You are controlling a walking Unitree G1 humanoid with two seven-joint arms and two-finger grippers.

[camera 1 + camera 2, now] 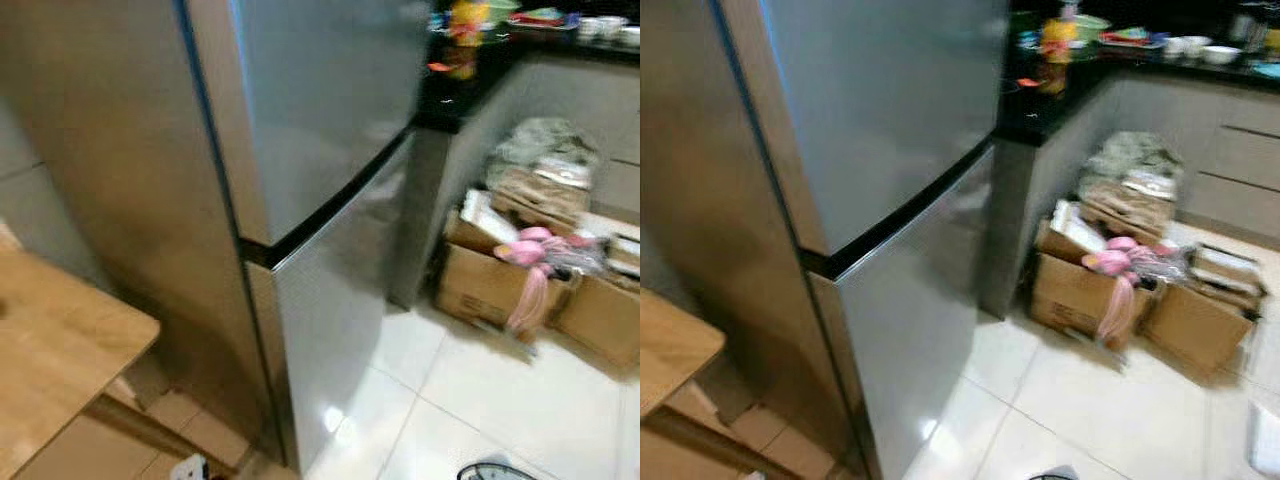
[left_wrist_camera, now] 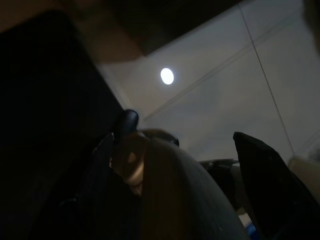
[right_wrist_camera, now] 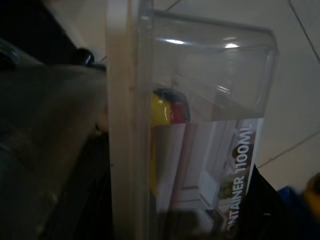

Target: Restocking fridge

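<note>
Fridge (image 1: 330, 130) of brushed steel fills the middle of both eye views: one tall unit with two doors, both shut, parted by a dark slanting seam, its smooth faces giving off soft reflections. Its plain brownish side panel faces the corner of one wooden table (image 1: 60, 345) with a pale grain and a rounded edge.

In the right wrist view, one clear plastic container (image 3: 200, 125) with a cream-coloured lid rim is held close before the camera; its paper label reads "CONTAINER 1100ML", and something yellow and red shows through the wall. A black finger of the right gripper (image 3: 270, 210) lies along its far side, so the grip is closed on the box. In the left wrist view, the left gripper (image 2: 185, 170) hangs over the floor with its two black fingers (image 2: 265, 170) spread apart around a rounded dim object (image 2: 170, 190) that I cannot identify; whether they press it is unclear.

Beside the fridge runs a black countertop (image 1: 470, 80) crowded with blurred colourful items and a few white bowls. At its foot, on the glossy white tiled floor (image 1: 480, 400), stand about three cardboard boxes (image 1: 490, 285), open and stuffed with paper, cloth and a pink item (image 1: 530, 250).
</note>
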